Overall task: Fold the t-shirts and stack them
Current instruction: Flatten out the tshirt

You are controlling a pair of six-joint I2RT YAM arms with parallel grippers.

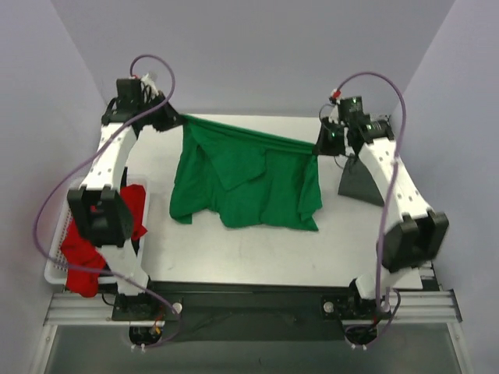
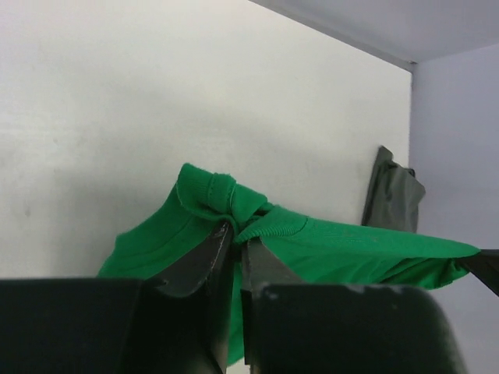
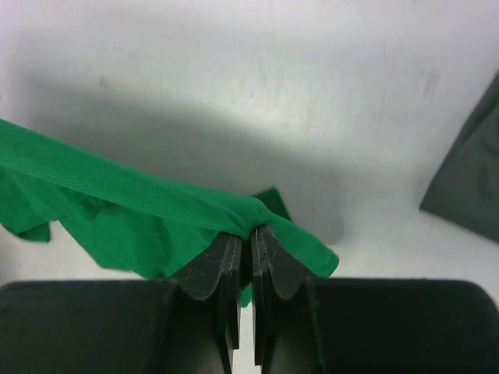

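Note:
A green t-shirt (image 1: 249, 175) hangs stretched between both grippers above the white table (image 1: 234, 257), its lower part draped on the surface. My left gripper (image 1: 176, 118) is shut on the shirt's far-left corner; in the left wrist view the pinched cloth (image 2: 234, 204) bunches at the fingertips. My right gripper (image 1: 316, 146) is shut on the far-right corner, shown in the right wrist view as a taut green band (image 3: 156, 199). A red t-shirt (image 1: 90, 253) lies in a white tray (image 1: 53, 273) at the left. A dark grey t-shirt (image 1: 360, 183) lies at the right.
The grey shirt also shows in the left wrist view (image 2: 394, 199) and at the right edge of the right wrist view (image 3: 472, 187). Lilac walls close in the table on the left, back and right.

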